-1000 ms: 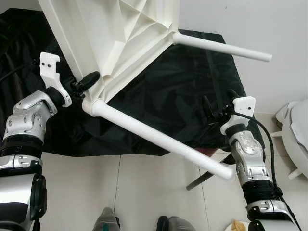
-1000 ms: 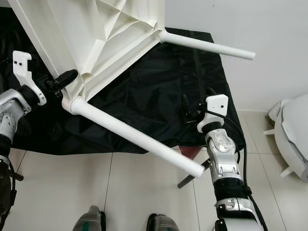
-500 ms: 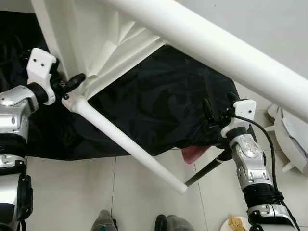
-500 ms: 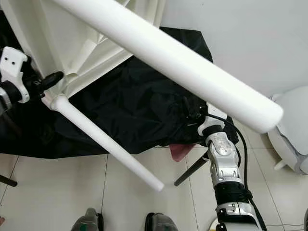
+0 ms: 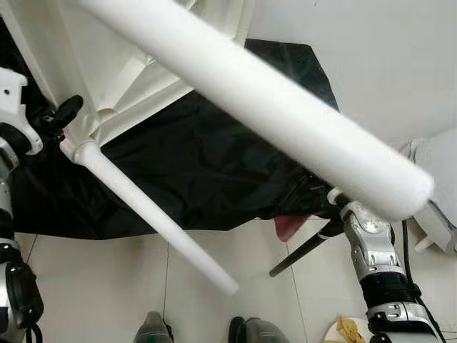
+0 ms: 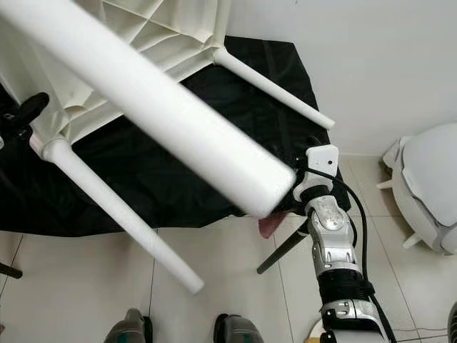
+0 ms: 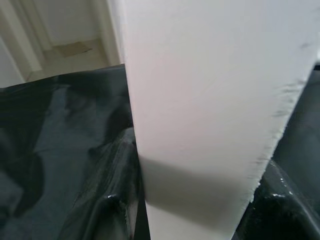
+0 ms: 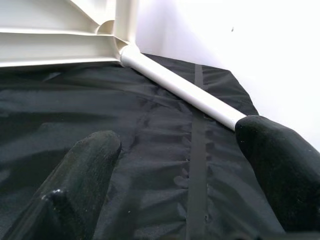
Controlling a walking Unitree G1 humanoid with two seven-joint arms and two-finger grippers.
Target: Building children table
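Note:
A white plastic children's table hangs tilted over a black cloth, ribbed underside facing me. One leg looms thick and close across the eye views. A second leg slants down toward the floor, and a third points to the wall. My left gripper is shut on the table's edge by the second leg's socket; in the left wrist view the white edge sits between the black fingers. My right gripper is open over the cloth's right end, holding nothing.
A white rounded object stands on the tiled floor at the right. A black rod and something pink stick out from under the cloth's front edge. A white wall runs behind. My feet are at the bottom.
The table has swung round in my left gripper: the near leg now crosses the view lower and closer, and the far leg shows again. The left gripper shifted left. The right gripper stayed open.

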